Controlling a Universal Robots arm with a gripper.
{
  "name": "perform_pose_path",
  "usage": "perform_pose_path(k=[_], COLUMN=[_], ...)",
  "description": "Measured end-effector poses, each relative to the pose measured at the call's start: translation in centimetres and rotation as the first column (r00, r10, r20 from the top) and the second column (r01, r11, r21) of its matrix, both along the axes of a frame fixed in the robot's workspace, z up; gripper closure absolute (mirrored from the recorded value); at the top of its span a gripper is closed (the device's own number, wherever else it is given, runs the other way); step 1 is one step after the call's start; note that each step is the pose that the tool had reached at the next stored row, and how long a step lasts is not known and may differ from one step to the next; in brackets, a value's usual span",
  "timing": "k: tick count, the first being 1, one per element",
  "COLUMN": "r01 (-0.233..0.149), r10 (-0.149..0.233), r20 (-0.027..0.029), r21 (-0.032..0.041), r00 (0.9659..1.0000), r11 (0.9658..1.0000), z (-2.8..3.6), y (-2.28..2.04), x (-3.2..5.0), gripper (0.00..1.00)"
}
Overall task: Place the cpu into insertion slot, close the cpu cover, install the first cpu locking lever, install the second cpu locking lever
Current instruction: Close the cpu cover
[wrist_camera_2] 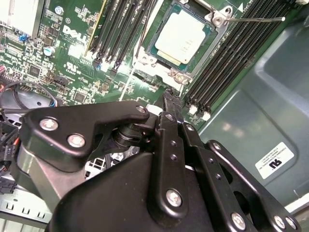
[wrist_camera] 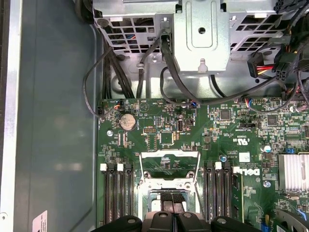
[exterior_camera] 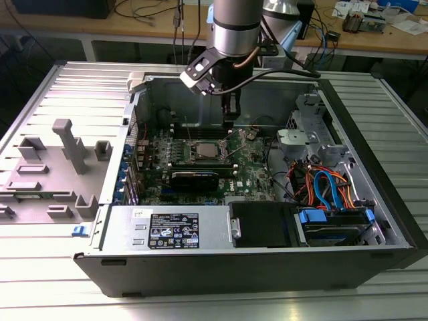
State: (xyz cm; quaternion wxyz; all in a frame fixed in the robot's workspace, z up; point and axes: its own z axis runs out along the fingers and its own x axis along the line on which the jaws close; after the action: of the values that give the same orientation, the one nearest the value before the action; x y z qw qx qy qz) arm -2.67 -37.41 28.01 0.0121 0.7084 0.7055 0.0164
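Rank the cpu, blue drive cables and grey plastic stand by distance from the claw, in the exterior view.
1. cpu, right by the claw, mid-scene.
2. blue drive cables, toward the exterior view's right.
3. grey plastic stand, far on the exterior view's left.

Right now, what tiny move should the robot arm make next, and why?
I'd guess: move the gripper a little toward the open cpu cover's free end. The cpu already lies in the insertion slot, with the cpu cover still open. The lever looks swung out over the memory slots rather than tucked down. The shut gripper hangs close beside the cover, holding nothing.
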Motion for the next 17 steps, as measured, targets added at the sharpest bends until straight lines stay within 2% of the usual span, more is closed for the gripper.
perform_pose_path(k=[17], r01=[0.0], r10=[0.0], r20=[0.0], r21=[0.0], r00=[1.0], r11=[1.0], z=[0.0], y=[0.0], x=[0.55], gripper=[0.89])
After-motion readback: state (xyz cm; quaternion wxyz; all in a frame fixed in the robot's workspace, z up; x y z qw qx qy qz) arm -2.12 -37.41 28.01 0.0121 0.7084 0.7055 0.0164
